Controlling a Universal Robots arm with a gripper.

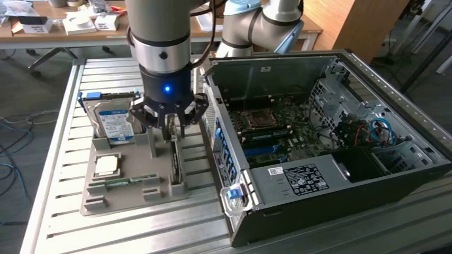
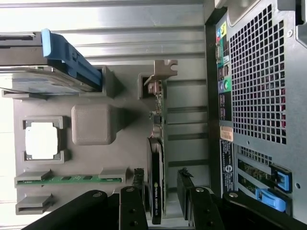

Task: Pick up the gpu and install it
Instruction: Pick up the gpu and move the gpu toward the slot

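Wrist view has the graphics card (image 2: 156, 163) standing on its thin edge in a slot of the grey holder tray (image 2: 91, 124), with its silver end bracket (image 2: 163, 67) at the end away from the gripper (image 2: 161, 175). The two dark fingers (image 2: 184, 184) sit one on each side of the card's black cooler end. They are spread apart with a gap showing on at least one side, so they grip nothing.

From the exterior view, the card (image 1: 175, 161) stands along the tray's (image 1: 120, 198) right edge as that view sees it. Its long axis runs from far to near, roughly parallel to the back panel of the open computer case (image 1: 282, 69) just beside it. The gripper (image 1: 172, 135) hangs straight down over the near half of the card. Its fingers are set to close across the card's thin faces, left to right in that view, not along its length. I judge this to be the pick-up step, with the card lined up between the fingers but not yet gripped or lifted.

Further out on the tray, to the exterior view's left, a hard drive (image 1: 115, 123) with a blue and white label stands upright at the far end. A square processor chip (image 1: 106, 165) lies flat nearer, and a narrow green memory stick (image 1: 128, 181) lies nearer again. Tray and case both rest on a slatted metal table (image 1: 92, 233).
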